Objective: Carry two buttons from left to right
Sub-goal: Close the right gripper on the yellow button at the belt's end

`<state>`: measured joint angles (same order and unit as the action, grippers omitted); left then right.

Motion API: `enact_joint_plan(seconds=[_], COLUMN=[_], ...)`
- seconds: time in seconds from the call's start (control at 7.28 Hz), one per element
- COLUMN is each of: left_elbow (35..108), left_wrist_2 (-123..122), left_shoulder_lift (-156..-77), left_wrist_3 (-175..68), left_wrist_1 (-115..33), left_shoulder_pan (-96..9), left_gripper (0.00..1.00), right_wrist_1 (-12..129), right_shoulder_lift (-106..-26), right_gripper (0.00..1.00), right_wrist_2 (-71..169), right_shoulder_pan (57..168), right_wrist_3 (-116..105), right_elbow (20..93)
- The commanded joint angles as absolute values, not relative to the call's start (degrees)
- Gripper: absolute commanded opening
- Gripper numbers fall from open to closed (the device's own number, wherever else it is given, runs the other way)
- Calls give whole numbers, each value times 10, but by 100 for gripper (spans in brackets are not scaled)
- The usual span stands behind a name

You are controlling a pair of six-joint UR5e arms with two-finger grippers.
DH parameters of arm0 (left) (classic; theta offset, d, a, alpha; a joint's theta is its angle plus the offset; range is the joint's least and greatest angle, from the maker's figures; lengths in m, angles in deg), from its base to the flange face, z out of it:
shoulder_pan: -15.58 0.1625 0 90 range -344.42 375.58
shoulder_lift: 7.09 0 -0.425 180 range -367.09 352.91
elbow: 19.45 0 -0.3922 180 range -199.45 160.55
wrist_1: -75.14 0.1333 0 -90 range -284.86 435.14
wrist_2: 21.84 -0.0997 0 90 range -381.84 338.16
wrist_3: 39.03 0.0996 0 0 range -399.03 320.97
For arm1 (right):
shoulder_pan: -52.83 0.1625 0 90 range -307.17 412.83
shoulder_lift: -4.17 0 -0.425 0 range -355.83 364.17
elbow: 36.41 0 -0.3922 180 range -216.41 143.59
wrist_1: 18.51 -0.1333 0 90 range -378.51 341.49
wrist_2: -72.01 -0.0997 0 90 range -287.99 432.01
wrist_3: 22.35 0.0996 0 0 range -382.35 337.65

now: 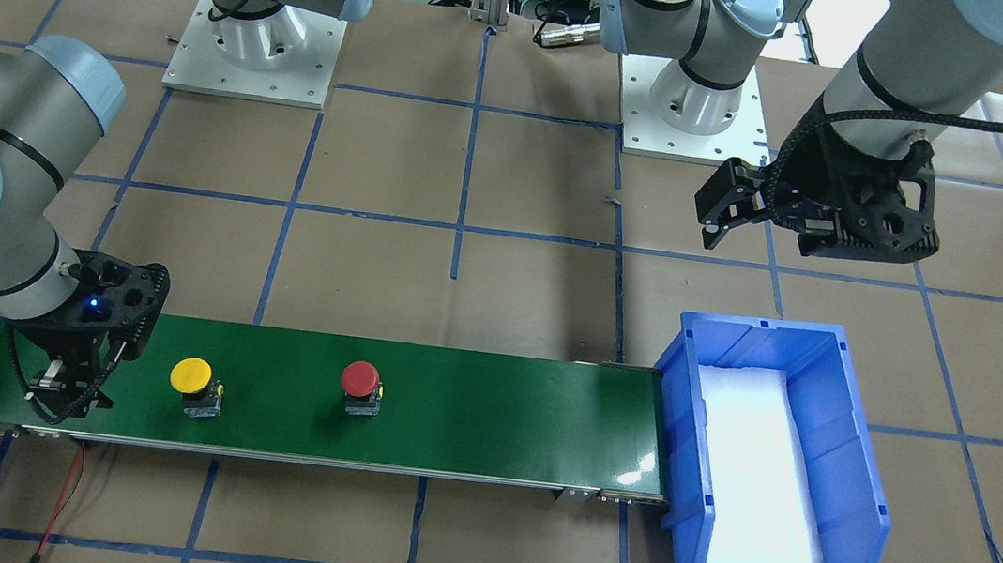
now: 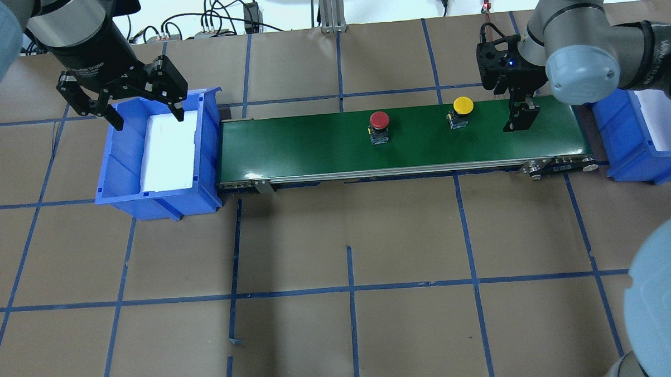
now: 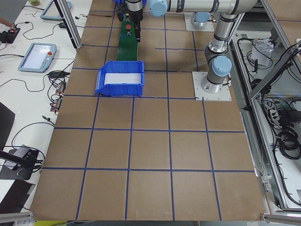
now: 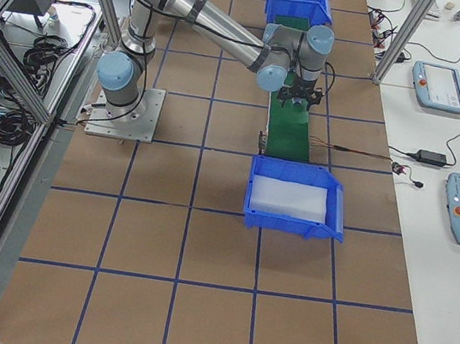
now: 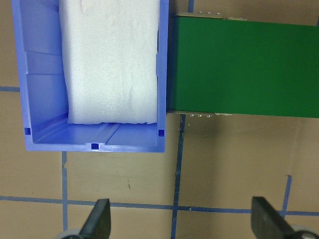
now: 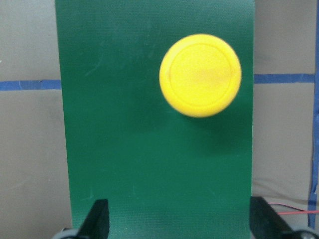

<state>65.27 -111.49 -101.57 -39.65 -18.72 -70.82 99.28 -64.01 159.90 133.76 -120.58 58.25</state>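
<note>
The yellow button point(image 2: 462, 111) and the red button point(image 2: 379, 125) stand upright on the green conveyor belt point(image 2: 311, 144), yellow nearer the belt's right end. In the front view they are the yellow button point(image 1: 193, 383) and the red button point(image 1: 361, 386). My right gripper point(image 2: 518, 120) hangs open and empty over the belt's right end, beside the yellow button. The right wrist view shows the yellow cap point(image 6: 200, 74) ahead of the spread fingertips point(image 6: 98, 221). My left gripper point(image 2: 146, 118) is open and empty above the left blue bin point(image 2: 118, 190); the left wrist view shows its fingertips point(image 5: 102, 219) spread.
The left blue bin point(image 5: 94, 146) is lined with white foam point(image 5: 112, 59) and butts against the belt's left end point(image 5: 244, 69). A second blue bin point(image 2: 635, 139) stands at the belt's right end. Brown paper with blue tape lines point(image 2: 350, 288) covers the table.
</note>
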Motion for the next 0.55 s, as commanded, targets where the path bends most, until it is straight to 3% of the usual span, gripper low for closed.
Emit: enact_joint_plan(seconds=[0.0, 0.41], left_elbow=[653, 653], left_wrist_2=[-1115, -1115], left_shoulder_lift=[-1016, -1016], left_wrist_3=[-396, -396], left_wrist_1=[-187, -187], left_shoulder_pan=[-707, -707], left_gripper=[100, 100], right_wrist_1=[993, 994], right_shoulder_lift=[-637, -634], right_gripper=[100, 100], right_wrist_2=[1602, 1602], right_shoulder_pan=[1347, 1354], right_wrist_3=[-1200, -1201], right_elbow=[573, 569])
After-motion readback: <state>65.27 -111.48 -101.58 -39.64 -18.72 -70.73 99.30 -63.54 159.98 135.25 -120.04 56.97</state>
